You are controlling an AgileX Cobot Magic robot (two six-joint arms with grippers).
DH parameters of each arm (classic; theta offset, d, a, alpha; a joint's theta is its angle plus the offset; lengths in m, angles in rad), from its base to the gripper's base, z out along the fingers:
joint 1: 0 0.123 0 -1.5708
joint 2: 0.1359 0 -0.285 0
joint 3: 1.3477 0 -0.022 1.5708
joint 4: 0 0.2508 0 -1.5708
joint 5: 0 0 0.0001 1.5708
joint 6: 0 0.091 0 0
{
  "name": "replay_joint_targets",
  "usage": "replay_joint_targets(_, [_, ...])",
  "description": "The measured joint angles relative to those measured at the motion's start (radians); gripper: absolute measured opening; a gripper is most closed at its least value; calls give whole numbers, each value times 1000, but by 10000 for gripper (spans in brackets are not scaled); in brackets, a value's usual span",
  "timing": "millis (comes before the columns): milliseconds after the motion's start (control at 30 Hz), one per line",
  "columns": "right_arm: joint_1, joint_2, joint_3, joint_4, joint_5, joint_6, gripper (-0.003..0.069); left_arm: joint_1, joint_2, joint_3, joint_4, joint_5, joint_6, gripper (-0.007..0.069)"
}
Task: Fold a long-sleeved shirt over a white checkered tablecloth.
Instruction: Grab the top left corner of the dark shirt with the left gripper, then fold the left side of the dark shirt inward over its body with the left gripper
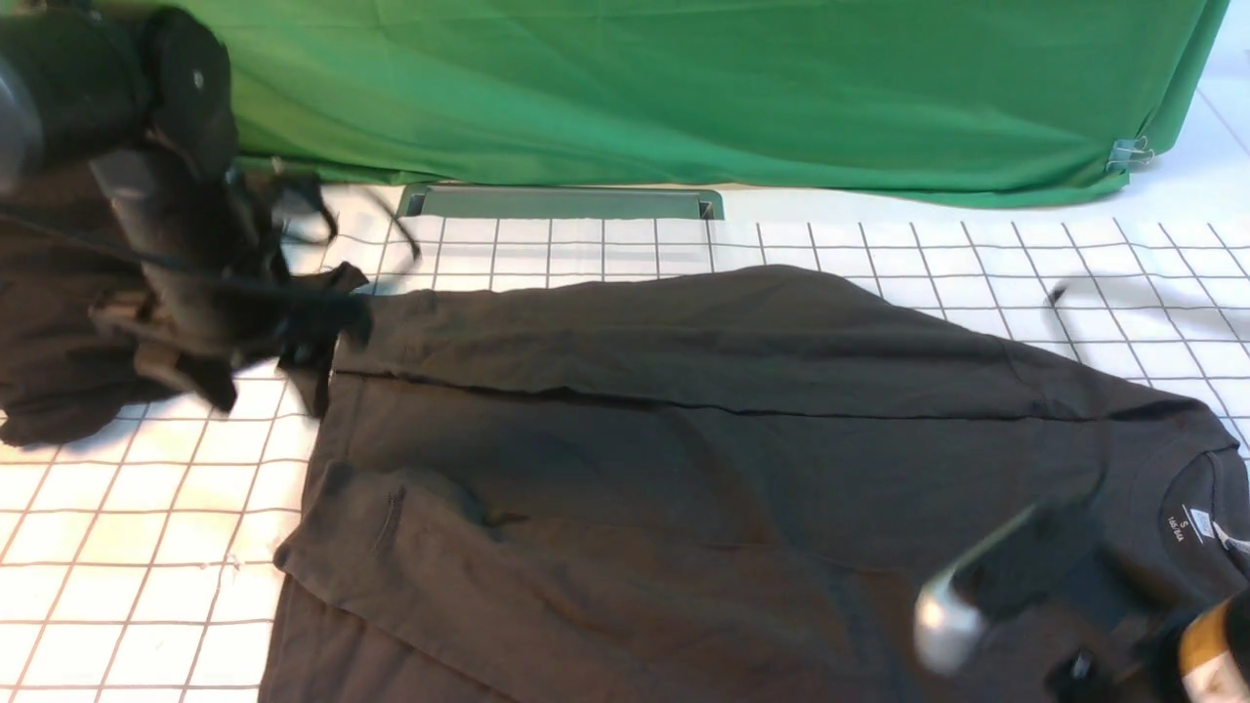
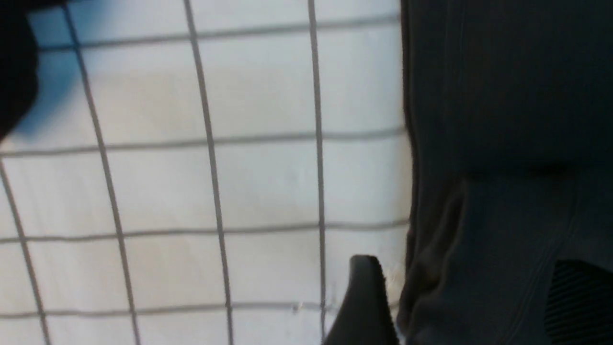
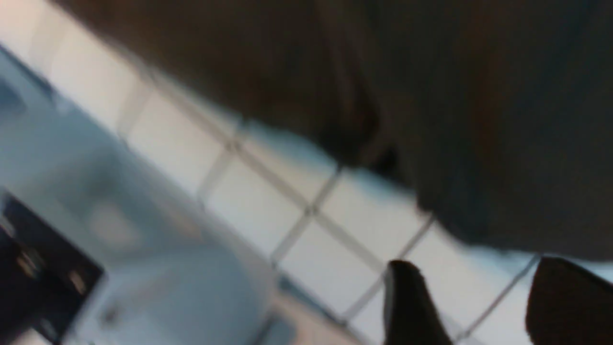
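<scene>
The dark long-sleeved shirt (image 1: 684,459) lies spread on the white checkered tablecloth (image 1: 127,488), its collar and white neck label (image 1: 1193,527) at the right, a fold line running across its upper part. My left gripper (image 2: 474,297) hovers at the shirt's left edge (image 2: 503,143), jaws wide apart, cloth beneath them but not pinched. In the front view the left arm (image 1: 186,254) is a blur over that corner. My right gripper (image 3: 486,297) is open near the collar end, with only tablecloth (image 3: 268,201) showing between its fingers (image 3: 407,302). The right arm (image 1: 986,586) is blurred too.
A second, blacker heap of cloth (image 1: 49,322) lies at the far left under the left arm. A green cloth (image 1: 684,88) hangs across the back, held by a clip (image 1: 1128,153). A shallow slot (image 1: 562,202) sits at the table's far edge.
</scene>
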Motion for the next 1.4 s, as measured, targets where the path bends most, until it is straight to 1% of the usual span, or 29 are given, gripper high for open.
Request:
replay_joint_targets(67, [0,-43,-31,-14,-30,3,239,11,19,-57,-22,-49,-24,451])
replay_joint_targets(133, [0,-63,-61,-19,-55,3,192,20,56,-113,-35,-81,-19,425])
replay_joint_targets(200, [0,-68,-75,-21,-71,2,173,22,112,-164,-38,-100,-14,399])
replay_joint_targets(367, [0,-68,-79,-31,-83,1,173,23,254,-262,-35,-121,-4,372])
replay_joint_targets(600, [0,-68,-79,-36,-83,-1,183,23,345,-291,-35,-155,-4,370])
replay_joint_targets(700, [0,-68,-79,-40,-83,-1,189,23,362,-292,-39,-157,-4,358])
replay_joint_targets(800, [0,-68,-79,-43,-83,-1,195,23,373,-292,-46,-153,-4,318])
replay_joint_targets(833, [0,-68,-79,-43,-83,-1,197,23,375,-292,-46,-149,-1,289])
replay_joint_targets(867, [0,-68,-79,-43,-83,-1,197,23,377,-292,-46,-146,0,283])
replay_joint_targets(900, [0,-68,-79,-43,-83,-1,197,23,378,-292,-46,-142,4,249])
replay_joint_targets(933, [0,-68,-79,-43,-87,-1,197,23,379,-292,-46,-132,9,182])
replay_joint_targets(967, [0,-68,-79,-43,-87,-1,197,23,379,-294,-46,-130,9,182])
replay_joint_targets(1033, [0,-68,-79,-45,-93,-1,199,23,379,-307,-46,-100,10,55])
replay_joint_targets(1067, [0,-68,-79,-45,-97,-1,199,23,379,-316,-46,-88,11,30])
replay_joint_targets(1133, [0,-68,-79,-45,-102,-1,199,23,379,-342,-46,-56,14,10])
replay_joint_targets(1233, [0,-68,-79,-46,-110,-1,199,23,379,-373,-49,-22,14,5])
replay_joint_targets(1333, [0,-68,-79,-50,-117,-1,199,21,377,-422,-49,49,26,4])
replay_joint_targets(1400, [0,-68,-79,-90,-132,6,199,13,361,-446,-51,98,43,4])
